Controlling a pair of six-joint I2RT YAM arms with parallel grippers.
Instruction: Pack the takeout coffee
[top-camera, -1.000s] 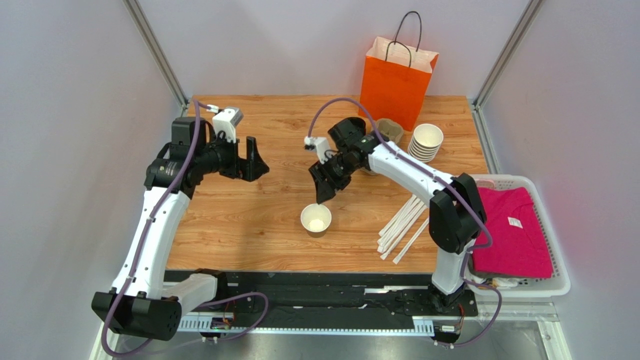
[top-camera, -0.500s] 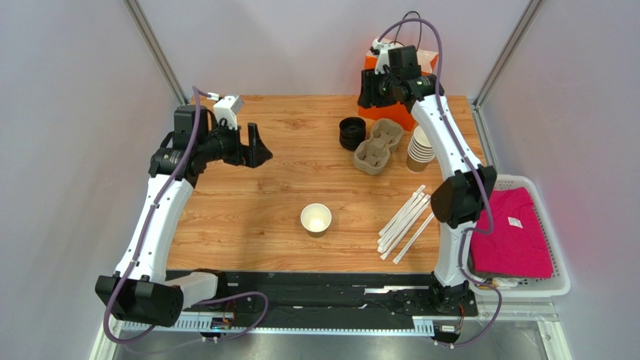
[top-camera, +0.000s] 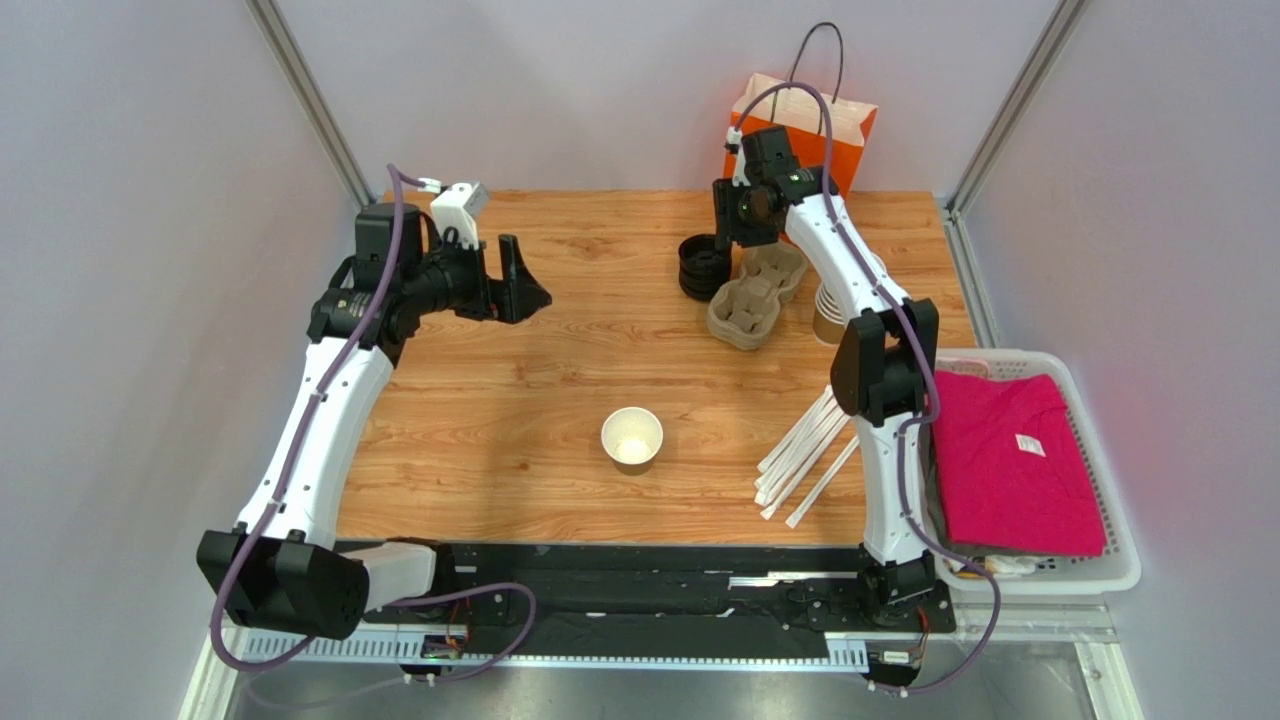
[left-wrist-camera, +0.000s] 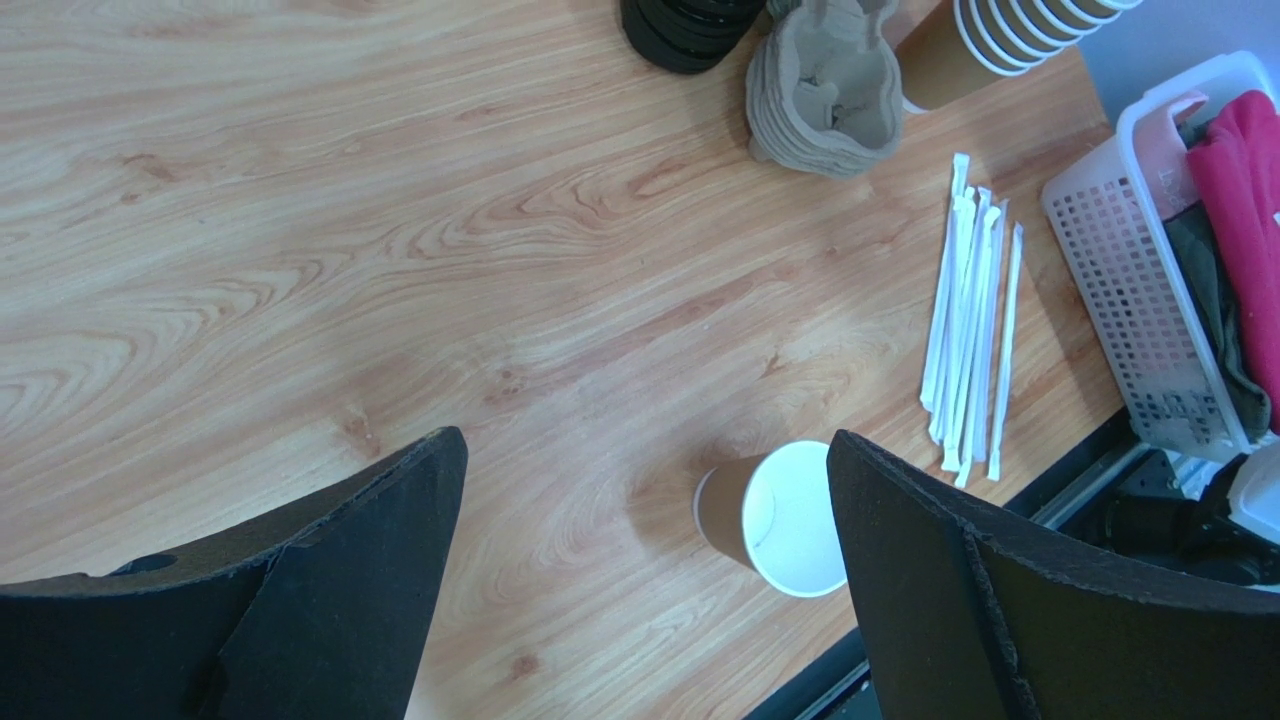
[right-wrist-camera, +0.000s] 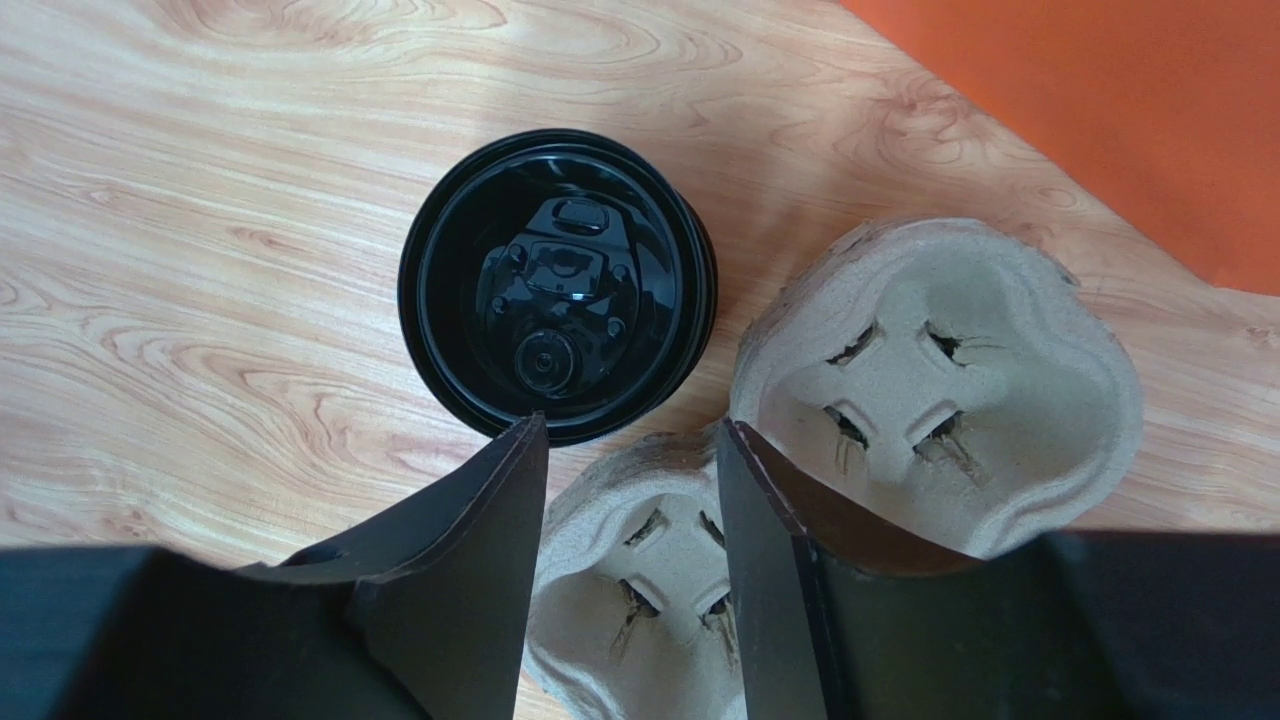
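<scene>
The takeout coffee cup (top-camera: 633, 438) is a tan paper cup, white inside, standing upright and open-topped mid-table; the left wrist view shows it (left-wrist-camera: 774, 518) low between the fingers, far below. My left gripper (top-camera: 511, 285) (left-wrist-camera: 646, 443) hovers wide open over the back left of the table, holding nothing. My right gripper (top-camera: 732, 225) (right-wrist-camera: 631, 425) hangs over the stack of black lids (top-camera: 702, 266) (right-wrist-camera: 556, 308) and the pulp cup carriers (top-camera: 759, 293) (right-wrist-camera: 932, 383). Its jaws stand partly apart with nothing between them.
An orange paper bag (top-camera: 849, 120) (right-wrist-camera: 1112, 105) stands at the back. A stack of lidless cups (top-camera: 830, 312) (left-wrist-camera: 977, 30) sits right of the carriers. White wrapped straws (top-camera: 804, 450) (left-wrist-camera: 969, 338) lie front right. A white basket (top-camera: 1104, 563) with pink cloth sits at the right edge.
My right arm swung from above the lone cup to the back by the bag, then came down over the lids and carriers, its jaws narrowing. The left gripper shifted slightly toward the back.
</scene>
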